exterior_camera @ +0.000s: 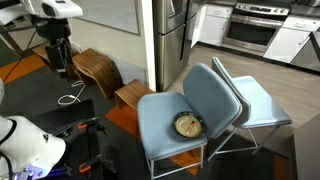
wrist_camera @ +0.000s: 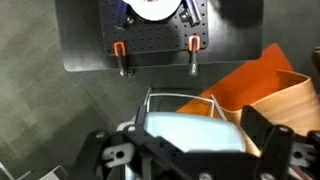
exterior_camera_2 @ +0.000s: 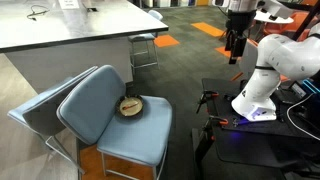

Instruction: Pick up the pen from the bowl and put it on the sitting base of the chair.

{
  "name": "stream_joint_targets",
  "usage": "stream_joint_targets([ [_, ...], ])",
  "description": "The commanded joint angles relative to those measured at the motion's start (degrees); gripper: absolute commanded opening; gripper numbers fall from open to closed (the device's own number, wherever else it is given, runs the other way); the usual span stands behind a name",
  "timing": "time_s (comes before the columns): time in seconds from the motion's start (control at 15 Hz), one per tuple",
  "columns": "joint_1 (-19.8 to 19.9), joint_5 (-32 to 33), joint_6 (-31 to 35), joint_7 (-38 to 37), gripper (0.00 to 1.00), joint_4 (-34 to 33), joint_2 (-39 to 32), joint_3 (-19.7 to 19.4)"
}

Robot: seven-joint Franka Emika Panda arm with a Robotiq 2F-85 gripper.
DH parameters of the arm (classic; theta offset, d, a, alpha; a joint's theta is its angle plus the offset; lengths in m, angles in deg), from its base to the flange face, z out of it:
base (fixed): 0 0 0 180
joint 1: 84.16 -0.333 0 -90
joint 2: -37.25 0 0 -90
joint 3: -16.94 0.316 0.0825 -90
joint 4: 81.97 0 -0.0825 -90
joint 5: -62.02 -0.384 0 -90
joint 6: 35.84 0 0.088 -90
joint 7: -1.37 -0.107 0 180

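The light blue-grey chair (exterior_camera: 160, 120) (exterior_camera_2: 140, 130) stands on the floor with the small tan bowl (exterior_camera: 188, 125) (exterior_camera_2: 130, 106) on its seat near the backrest. A thin pen (exterior_camera_2: 131, 100) lies in the bowl. My gripper (exterior_camera: 62, 62) (exterior_camera_2: 235, 50) hangs high up, well away from the chair, open and empty. In the wrist view the gripper (wrist_camera: 197, 115) looks down with the chair's pale seat (wrist_camera: 190, 130) far below between its fingers. The bowl does not show in that view.
A second blue chair (exterior_camera: 262, 100) (exterior_camera_2: 40, 100) stands against the first. Brown wooden stools (exterior_camera: 98, 68) (exterior_camera: 130, 95) (wrist_camera: 290, 100) are close by. A grey table (exterior_camera_2: 70, 25), the robot base (exterior_camera_2: 262, 95) and a black mounting plate (wrist_camera: 150, 45) surround the spot.
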Motion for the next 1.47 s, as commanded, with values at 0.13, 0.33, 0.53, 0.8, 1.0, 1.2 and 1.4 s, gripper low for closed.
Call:
stream_joint_targets([
  [0.13,0.15,-0.04,-0.1,0.1,1.0,-0.09,-0.02,0.09],
  [0.33,0.15,-0.04,-0.1,0.1,1.0,-0.09,-0.02,0.09],
  [0.53,0.15,-0.04,-0.1,0.1,1.0,-0.09,-0.02,0.09],
  [0.8,0.37,0.36,0.42,0.45,1.0,-0.92,-1.31,-0.02],
  [1.0,1.04,2.0,3.5,1.63,1.0,-3.58,-5.84,-0.53],
  [1.2,1.63,3.85,7.86,3.62,1.0,-7.79,-13.43,-1.62],
  [1.4,2.08,5.89,13.51,6.05,1.0,-13.16,-23.68,-2.96],
])
